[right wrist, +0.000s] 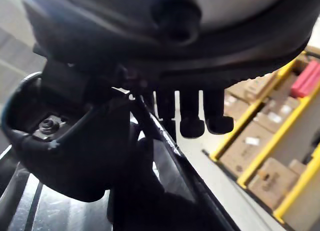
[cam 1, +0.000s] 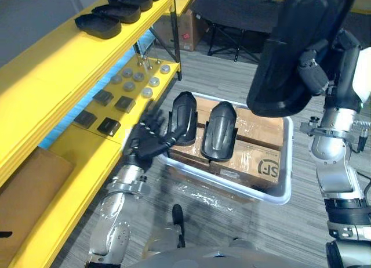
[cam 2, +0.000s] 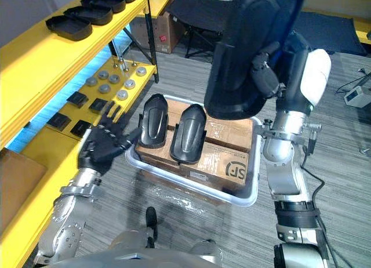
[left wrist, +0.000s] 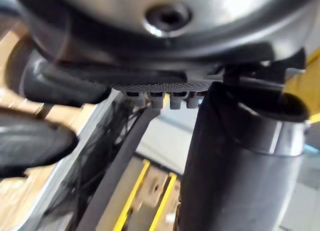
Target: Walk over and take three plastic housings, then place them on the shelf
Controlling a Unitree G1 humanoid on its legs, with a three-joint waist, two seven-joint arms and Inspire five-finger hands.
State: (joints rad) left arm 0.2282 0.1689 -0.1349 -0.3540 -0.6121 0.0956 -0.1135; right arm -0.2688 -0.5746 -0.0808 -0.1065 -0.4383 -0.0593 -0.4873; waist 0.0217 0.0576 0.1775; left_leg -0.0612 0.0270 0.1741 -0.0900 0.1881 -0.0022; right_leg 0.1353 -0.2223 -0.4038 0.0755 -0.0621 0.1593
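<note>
Two housings point(cam 2: 186, 134) lie in tray point(cam 2: 246, 198); left robot hand point(cam 2: 101, 146) splayed wide beside. Right wrist view: right robot hand point(right wrist: 191, 116) hooks third housing point(cam 2: 249, 53).

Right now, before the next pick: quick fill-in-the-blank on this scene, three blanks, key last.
1. The right hand grips a raised black plastic housing; ____ more housings lie in the white bin.
2. They rest on a ____ box.
3. The left hand, fingers open, reaches toward the housing nearer the ____ shelf.
Missing words: two; cardboard; yellow.
</note>
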